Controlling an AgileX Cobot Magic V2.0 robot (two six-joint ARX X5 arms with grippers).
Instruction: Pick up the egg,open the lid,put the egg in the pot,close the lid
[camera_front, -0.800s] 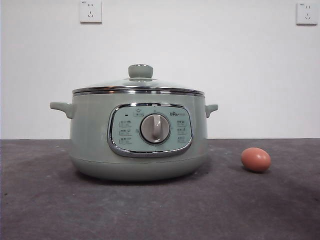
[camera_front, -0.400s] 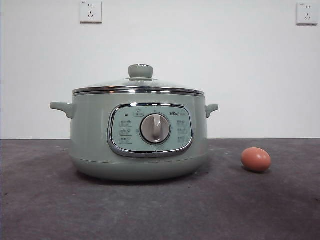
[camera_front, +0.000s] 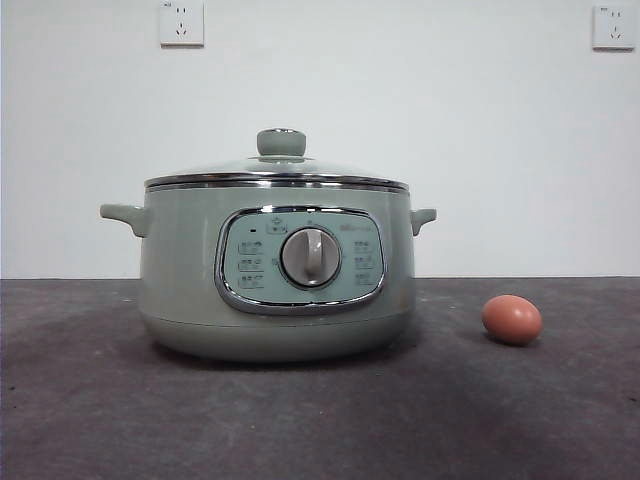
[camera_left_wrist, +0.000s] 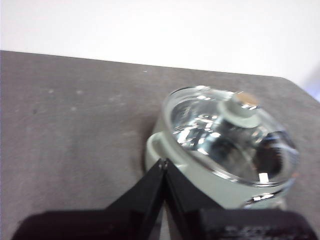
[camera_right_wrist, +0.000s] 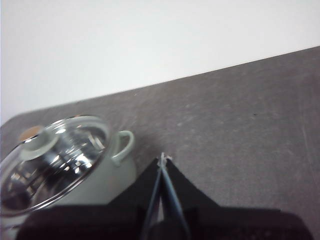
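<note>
Egg (camera_front: 512, 319) on table beside lidded pot (camera_front: 277, 270), left gripper (camera_left_wrist: 163, 165) and right gripper (camera_right_wrist: 162, 161) jaws pressed together, holding nothing

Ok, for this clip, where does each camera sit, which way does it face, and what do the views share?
Front view: low at table height, facing level at the pot, with the egg beside it; no arm shows.
Left wrist view: above the table, looking down past the shut left gripper at the lid.
Right wrist view: above, behind the shut right gripper, pot to one side.
All three share pot and lid.
</note>
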